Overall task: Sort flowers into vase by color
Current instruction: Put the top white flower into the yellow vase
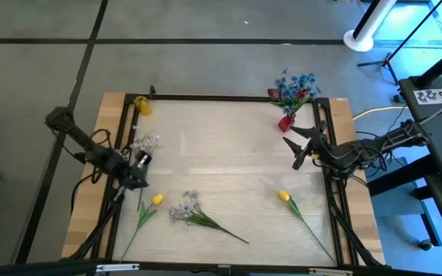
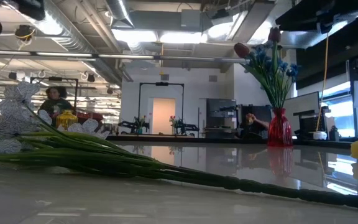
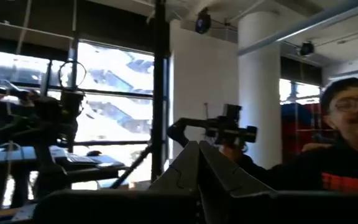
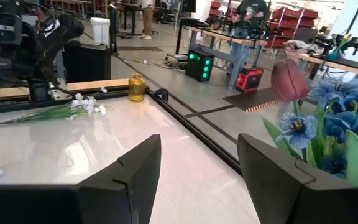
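My left gripper (image 1: 144, 162) is shut at the table's left side; the left wrist view shows its fingers (image 3: 197, 180) closed together, with nothing between them. A white spray (image 1: 146, 142) lies on the table just beyond it, and also shows in the right wrist view (image 4: 86, 106). My right gripper (image 1: 291, 152) is open and empty (image 4: 197, 146), near the red vase (image 1: 286, 121). That vase stands at the far right and holds blue flowers (image 1: 298, 84) and two dark red tulips (image 4: 289, 81). A yellow tulip (image 1: 156, 199), another white spray (image 1: 184, 211) and a second yellow tulip (image 1: 284, 196) lie near the front.
A small yellow vase (image 1: 142, 105) stands at the far left corner. A dark frame (image 1: 206, 97) runs around the tabletop. In the low view the front spray's stems (image 2: 166, 168) lie across the foreground. People show in the room beyond the table.
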Available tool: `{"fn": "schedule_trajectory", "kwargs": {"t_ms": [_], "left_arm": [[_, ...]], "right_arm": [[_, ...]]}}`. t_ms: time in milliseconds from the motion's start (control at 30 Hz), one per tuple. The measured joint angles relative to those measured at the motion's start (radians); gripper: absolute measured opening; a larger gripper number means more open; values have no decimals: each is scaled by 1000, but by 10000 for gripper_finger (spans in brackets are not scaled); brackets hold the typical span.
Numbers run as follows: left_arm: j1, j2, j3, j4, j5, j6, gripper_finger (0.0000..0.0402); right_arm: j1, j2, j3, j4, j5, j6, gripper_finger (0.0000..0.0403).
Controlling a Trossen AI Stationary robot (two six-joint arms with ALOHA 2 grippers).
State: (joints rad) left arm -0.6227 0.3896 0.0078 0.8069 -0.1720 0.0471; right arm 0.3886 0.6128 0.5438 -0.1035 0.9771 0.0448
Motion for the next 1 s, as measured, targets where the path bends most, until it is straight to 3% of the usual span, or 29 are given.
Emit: {"fn": "schedule_trajectory", "kwargs": {"t_ms": [133, 333, 433, 567, 667, 833, 1000], "left_arm": [[81, 218, 21, 174, -21, -42, 0], [252, 533, 171, 90, -227, -270, 0], [345, 607, 305, -204, -245, -380, 0], [474, 663, 541, -861, -313, -629, 0], [562, 698, 686, -1263, -334, -845, 0], [683, 737, 814, -1721, -227, -1072, 0], [768, 739, 816, -1963, -106, -1280, 0]], "right_arm": [[-2, 0, 0, 18, 0, 0, 211], [-2, 0, 0, 42, -43, -8, 211], [-2, 14, -2, 45, -90, 1, 211], [-2, 48, -27, 50, -98, 32, 211], [-2, 78, -52, 104, -81, 0, 211], [-2, 114, -68, 211, -90, -55, 211], [-2, 150, -68, 273, -124, -56, 213]]}}
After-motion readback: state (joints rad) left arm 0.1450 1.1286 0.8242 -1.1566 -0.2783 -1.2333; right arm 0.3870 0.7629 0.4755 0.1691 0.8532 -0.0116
